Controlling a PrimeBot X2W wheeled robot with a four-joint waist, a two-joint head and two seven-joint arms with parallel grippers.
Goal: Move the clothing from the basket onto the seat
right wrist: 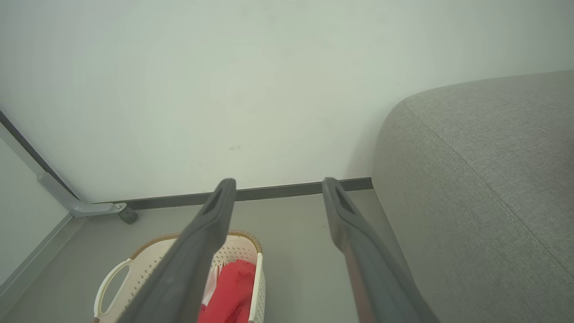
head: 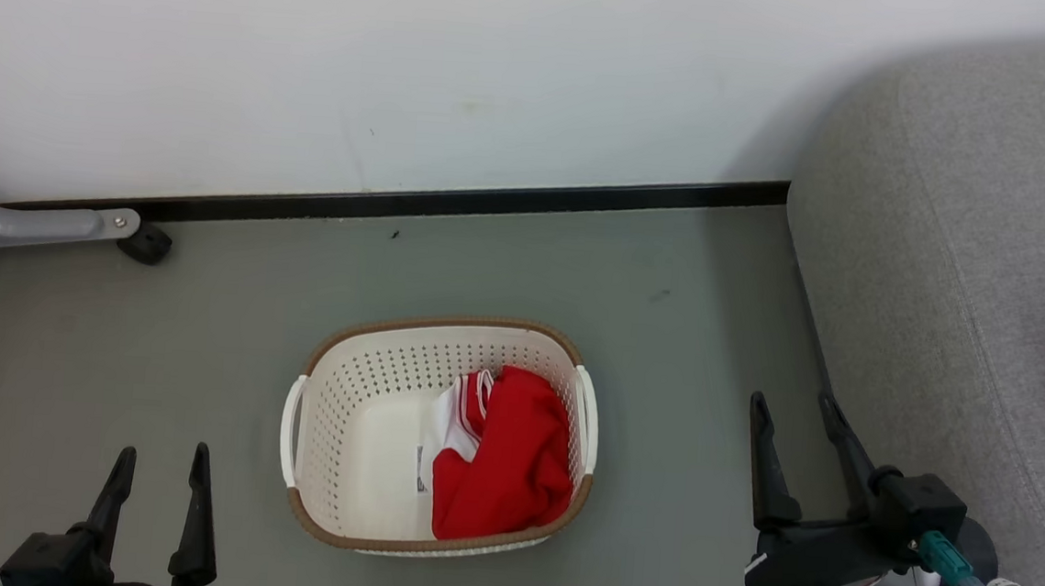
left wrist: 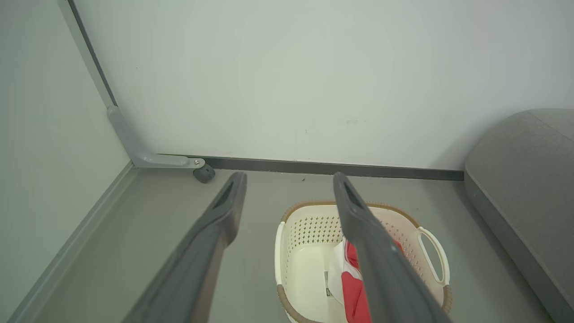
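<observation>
The left gripper (head: 164,452) is hovering over the floor (head: 160,350) left of the basket (head: 370,370), its 2 fingers standing apart, holding nothing, pointing toward the wall (head: 410,64). The right gripper (head: 792,399) is hanging between basket and seat (head: 966,269), fingers likewise spread and empty. The clothing (head: 502,457) is lying bunched in the basket's right half.

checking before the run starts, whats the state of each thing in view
clothing, crumpled in a heap inside the basket, against its right side, not gripped
basket, upright on the floor, part of its bottom bare
seat, right of the basket, no clothing on the part in view
left gripper, open, fingers apart, holding nothing, left of the basket
right gripper, open, fingers apart, holding nothing, between basket and seat
</observation>
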